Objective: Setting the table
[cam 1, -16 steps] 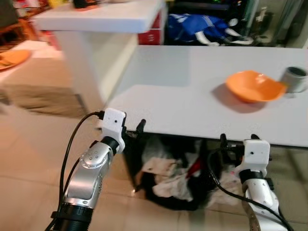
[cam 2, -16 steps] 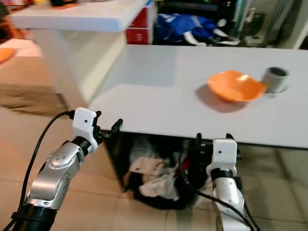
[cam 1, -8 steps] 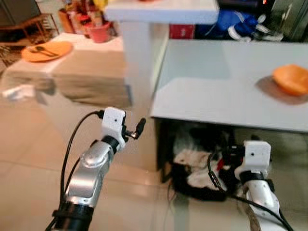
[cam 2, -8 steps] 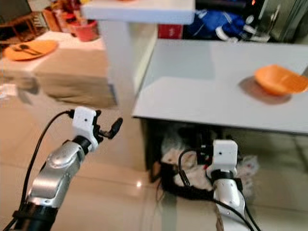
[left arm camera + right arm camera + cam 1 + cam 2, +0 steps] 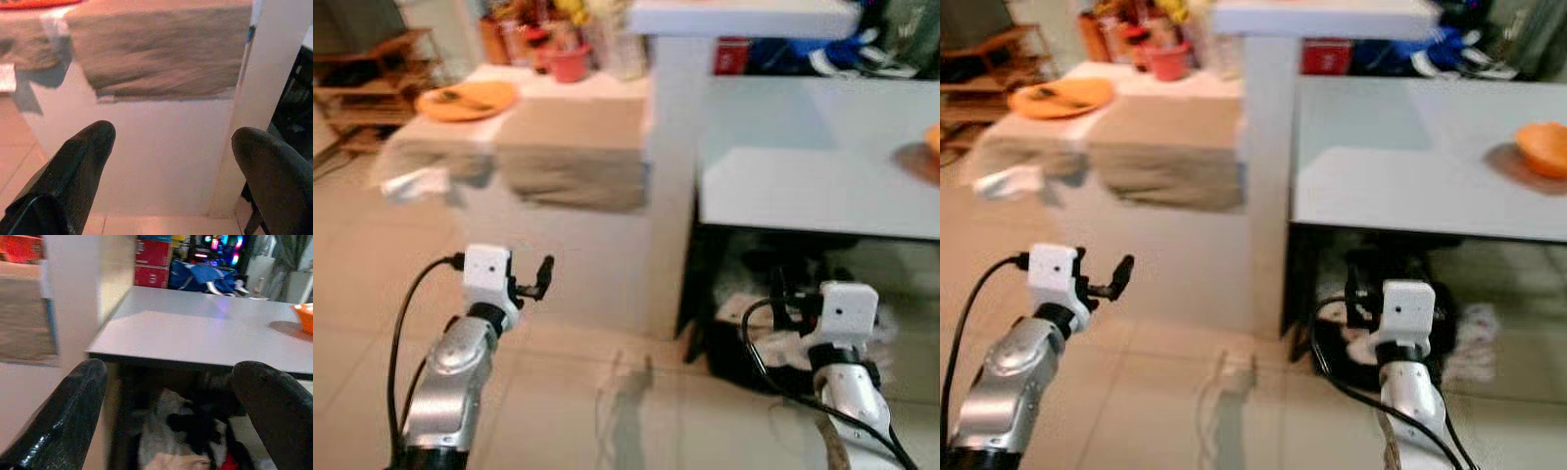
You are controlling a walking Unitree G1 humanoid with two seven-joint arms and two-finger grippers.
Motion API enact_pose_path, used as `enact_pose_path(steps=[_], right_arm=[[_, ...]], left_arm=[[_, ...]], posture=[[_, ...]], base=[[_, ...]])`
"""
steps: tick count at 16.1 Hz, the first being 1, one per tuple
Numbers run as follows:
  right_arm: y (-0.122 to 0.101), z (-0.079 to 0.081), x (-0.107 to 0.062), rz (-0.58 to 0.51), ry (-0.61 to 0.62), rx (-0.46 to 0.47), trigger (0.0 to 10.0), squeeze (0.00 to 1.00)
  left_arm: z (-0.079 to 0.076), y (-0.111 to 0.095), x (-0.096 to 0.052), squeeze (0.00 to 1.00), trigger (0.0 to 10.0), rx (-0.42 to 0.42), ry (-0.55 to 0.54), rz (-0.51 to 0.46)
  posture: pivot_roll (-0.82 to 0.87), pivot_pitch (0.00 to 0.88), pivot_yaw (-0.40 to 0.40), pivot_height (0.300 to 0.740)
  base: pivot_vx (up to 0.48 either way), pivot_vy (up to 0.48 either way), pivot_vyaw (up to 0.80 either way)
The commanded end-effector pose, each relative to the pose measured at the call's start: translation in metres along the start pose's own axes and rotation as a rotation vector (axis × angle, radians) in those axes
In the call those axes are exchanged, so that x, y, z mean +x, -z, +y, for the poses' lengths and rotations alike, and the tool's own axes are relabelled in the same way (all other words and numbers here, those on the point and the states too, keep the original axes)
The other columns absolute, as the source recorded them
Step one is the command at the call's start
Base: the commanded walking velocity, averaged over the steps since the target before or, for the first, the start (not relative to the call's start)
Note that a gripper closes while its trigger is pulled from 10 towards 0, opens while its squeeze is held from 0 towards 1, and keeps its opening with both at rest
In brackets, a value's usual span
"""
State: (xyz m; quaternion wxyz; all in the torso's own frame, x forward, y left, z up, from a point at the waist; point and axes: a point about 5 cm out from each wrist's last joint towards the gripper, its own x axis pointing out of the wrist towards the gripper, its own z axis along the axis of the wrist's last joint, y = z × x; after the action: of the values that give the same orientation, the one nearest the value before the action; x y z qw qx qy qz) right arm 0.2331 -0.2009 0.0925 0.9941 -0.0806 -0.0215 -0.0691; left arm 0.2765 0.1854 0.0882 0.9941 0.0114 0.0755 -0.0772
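You hold both hands released and empty, left hand (image 5: 540, 277) and right hand (image 5: 1356, 294) low in frame, likely because the orange plate (image 5: 466, 99) waits upper left on the draped worktop (image 5: 570, 147), the bowl (image 5: 1544, 147) far right.

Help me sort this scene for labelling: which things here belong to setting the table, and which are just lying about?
For the job:
orange plate
orange bowl
grey table

Lying about:
red pot
blue bag
heap of clothes under the table
red boxes
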Motion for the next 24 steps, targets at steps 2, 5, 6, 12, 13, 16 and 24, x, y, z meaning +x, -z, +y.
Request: enact_pose_path(steps=[2, 5, 6, 12, 13, 16, 24], right_arm=[[0.000, 0.002, 0.005, -0.010, 0.005, 0.011, 10.0, 0.00], [0.000, 0.008, 0.014, -0.015, 0.011, 0.021, 10.0, 0.00], [0.000, 0.012, 0.015, -0.019, -0.013, 0.010, 10.0, 0.00], [-0.007, 0.006, 0.018, -0.081, 0.013, -0.020, 10.0, 0.00], [-0.004, 0.006, 0.018, -0.068, 0.011, -0.007, 10.0, 0.00], [0.001, 0.010, 0.015, -0.044, -0.008, 0.021, 10.0, 0.00], [-0.024, 0.008, 0.030, -0.159, -0.013, 0.006, 10.0, 0.00]], left_arm=[[-0.017, 0.002, 0.009, 0.00, 10.0, -0.026, 0.049, 0.009], [-0.025, -0.011, 0.022, 0.00, 10.0, -0.014, 0.062, -0.039], [-0.029, -0.018, 0.024, 0.00, 10.0, 0.003, 0.074, -0.072], [-0.041, -0.030, 0.028, 0.00, 10.0, 0.048, 0.112, -0.126], [-0.041, -0.028, 0.029, 0.00, 10.0, 0.046, 0.112, -0.118], [-0.039, -0.029, 0.032, 0.00, 10.0, 0.007, 0.095, -0.113], [-0.054, -0.043, 0.035, 0.00, 10.0, 0.057, 0.162, -0.162]], posture=[[-0.02, 0.000, 0.041, 0.740], [-0.02, 0.000, 0.030, 0.740], [-0.02, 0.000, 0.028, 0.740], [-0.03, 0.000, 0.036, 0.740], [-0.03, 0.000, 0.038, 0.740], [-0.02, 0.000, 0.039, 0.740], [-0.02, 0.000, 0.038, 0.740]], base=[[0.000, 0.416, 0.00], [0.000, 0.000, 0.00], [0.000, 0.000, 0.00], [0.248, 0.315, 0.00], [0.296, 0.379, 0.00], [0.300, 0.375, 0.00], [0.298, 0.376, 0.00]])
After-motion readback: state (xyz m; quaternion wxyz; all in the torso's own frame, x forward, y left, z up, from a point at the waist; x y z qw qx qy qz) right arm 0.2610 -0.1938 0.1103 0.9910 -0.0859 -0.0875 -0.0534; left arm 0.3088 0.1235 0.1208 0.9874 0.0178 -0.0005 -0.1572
